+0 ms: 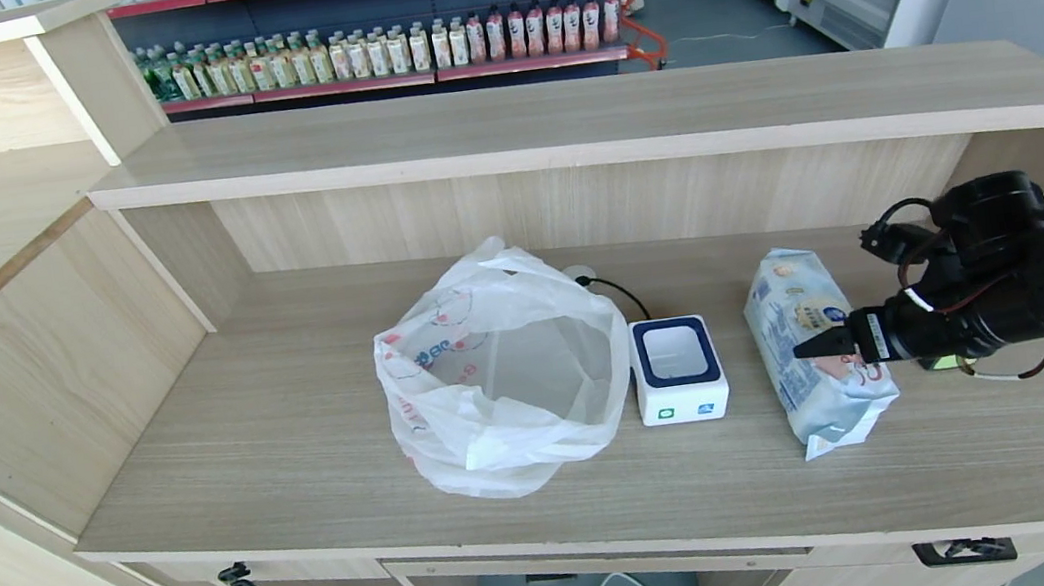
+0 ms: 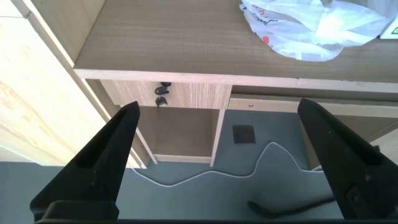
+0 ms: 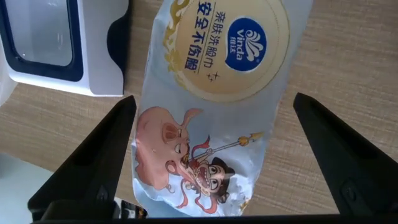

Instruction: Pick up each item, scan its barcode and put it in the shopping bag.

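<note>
Overhead, right pincer (image 3: 350, 163) hung wide open above the tissue pack (image 1: 790, 298), gripping nothing, pack lay flat on the counter (image 1: 298, 433) beside the scanner (image 1: 678, 368), left pincer (image 2: 219, 106) likewise open, empty.

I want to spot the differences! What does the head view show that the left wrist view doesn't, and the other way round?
Head view: the tissue pack, the right gripper straddling it, and shelves of bottles. Left wrist view: the open left gripper. Both: the shopping bag, the scanner, a white cable on the floor and the wooden counter.
</note>
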